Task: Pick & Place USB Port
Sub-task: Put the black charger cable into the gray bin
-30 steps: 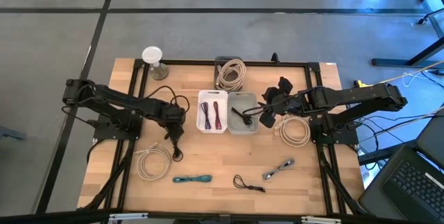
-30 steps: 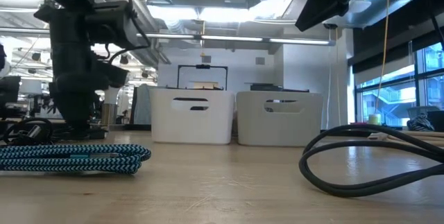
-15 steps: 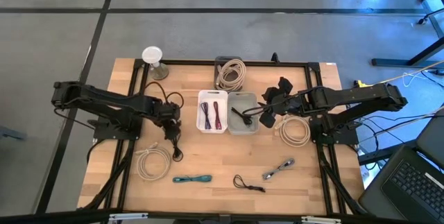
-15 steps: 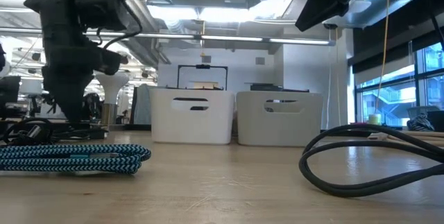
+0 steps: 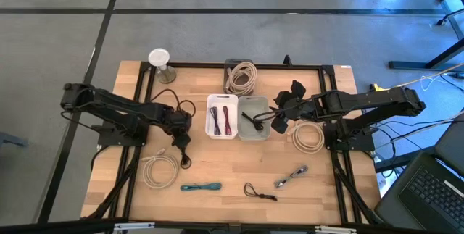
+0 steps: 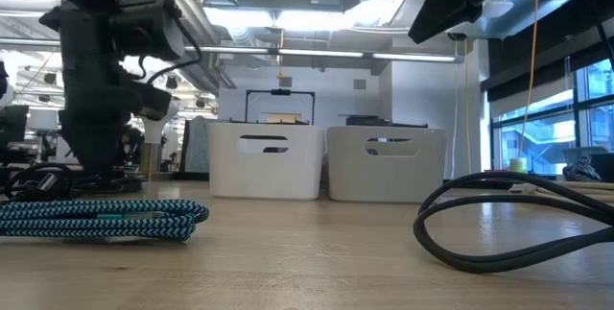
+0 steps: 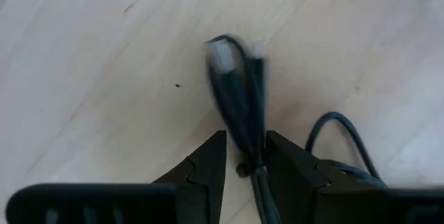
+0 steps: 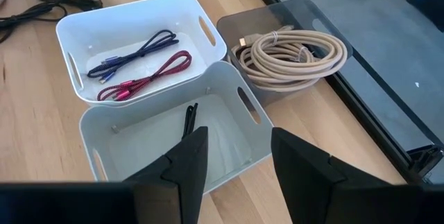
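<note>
left hand (image 7: 244, 165) is part open around the folded black usb cable (image 7: 239, 99) low over the worktop (image 5: 239, 169), pick in hand; next, grip, lift and carry to the grey bin (image 5: 254, 127), where the right hand (image 8: 234, 156) hovers spread, empty.

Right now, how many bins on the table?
3: a white bin mid-table holding dark and red cables, a grey bin touching its right side, and a dark tray behind them holding a beige coil. None looks hidden.
</note>
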